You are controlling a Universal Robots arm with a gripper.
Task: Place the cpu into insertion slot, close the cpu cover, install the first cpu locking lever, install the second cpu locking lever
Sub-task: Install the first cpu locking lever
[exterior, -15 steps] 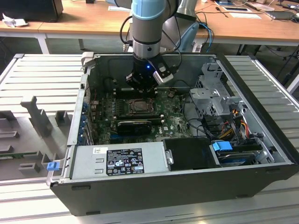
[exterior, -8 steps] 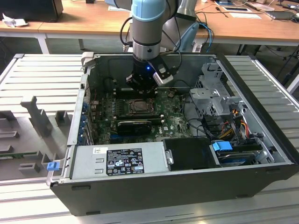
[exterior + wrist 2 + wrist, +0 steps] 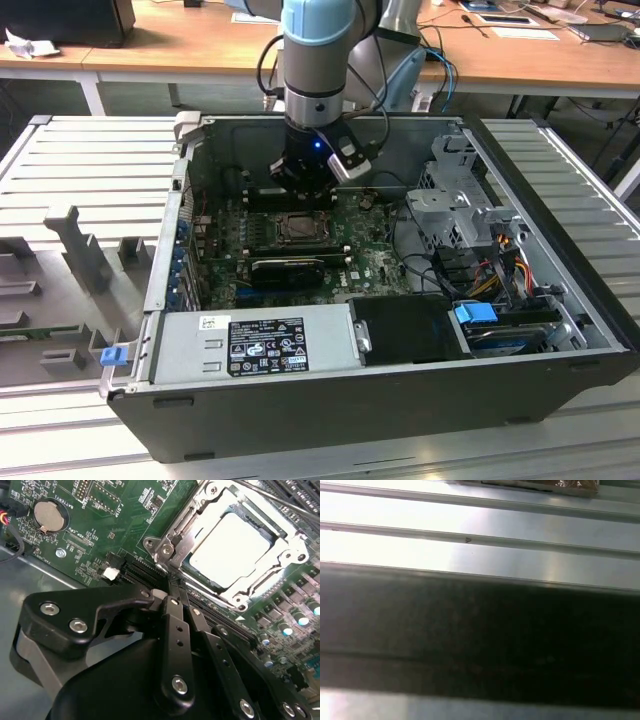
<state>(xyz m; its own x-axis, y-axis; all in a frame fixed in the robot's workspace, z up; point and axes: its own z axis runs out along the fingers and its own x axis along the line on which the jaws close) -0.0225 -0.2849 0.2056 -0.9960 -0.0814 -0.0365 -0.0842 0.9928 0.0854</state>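
one cpu under closed cpu cover, second wrist view

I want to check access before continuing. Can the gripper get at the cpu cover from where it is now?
Probably yes. In the second wrist view the gripper is shut, its tips just beside the cpu cover, which lies down around the cpu. Nothing stands between them.

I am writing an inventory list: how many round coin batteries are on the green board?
1. The coin battery sits in its round holder on the green board, away from the cpu. Others may be hidden behind the claw.
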